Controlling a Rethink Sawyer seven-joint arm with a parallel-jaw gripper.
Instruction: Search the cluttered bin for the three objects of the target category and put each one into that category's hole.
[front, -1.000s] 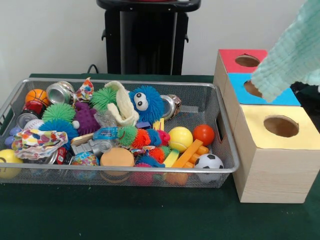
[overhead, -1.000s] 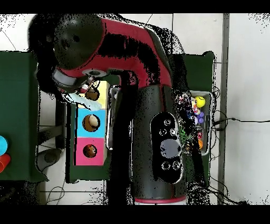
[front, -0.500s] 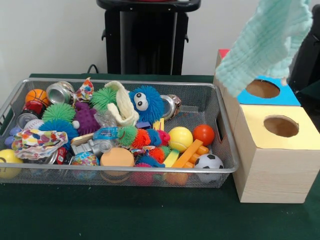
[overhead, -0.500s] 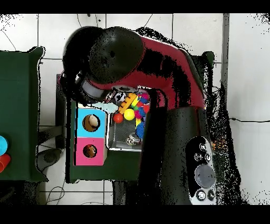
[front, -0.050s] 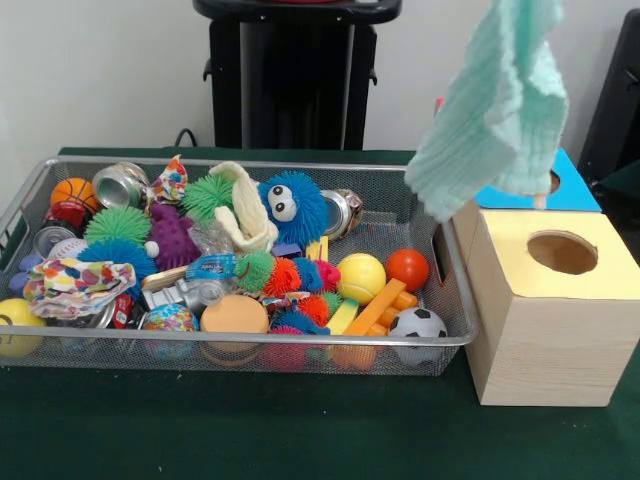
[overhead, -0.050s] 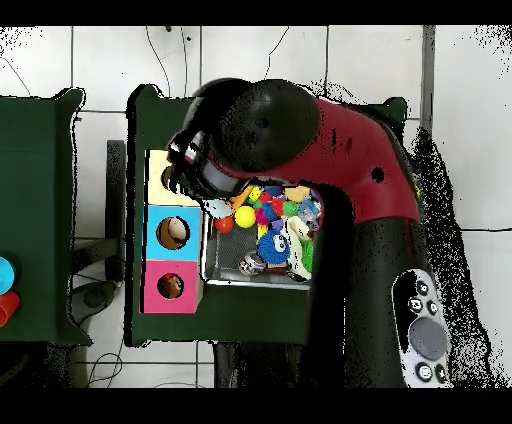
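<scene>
The hanging green cloth (front, -0.050s: 500, 110) looks soft and ribbed. The bin (front, -0.050s: 455, 300) is shiny wire mesh. The box (front, -0.050s: 545, 345) has pale wood sides and a matt yellow top. The cans (front, -0.050s: 120, 185) are shiny metal. The balls (front, -0.050s: 360, 277) look smooth. The table (front, -0.050s: 300, 430) is matt green felt.

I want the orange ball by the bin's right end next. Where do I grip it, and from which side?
Take the orange ball across its middle, coming straight down: its top is bare, while the yellow ball and the mesh bin wall crowd its sides.
</scene>
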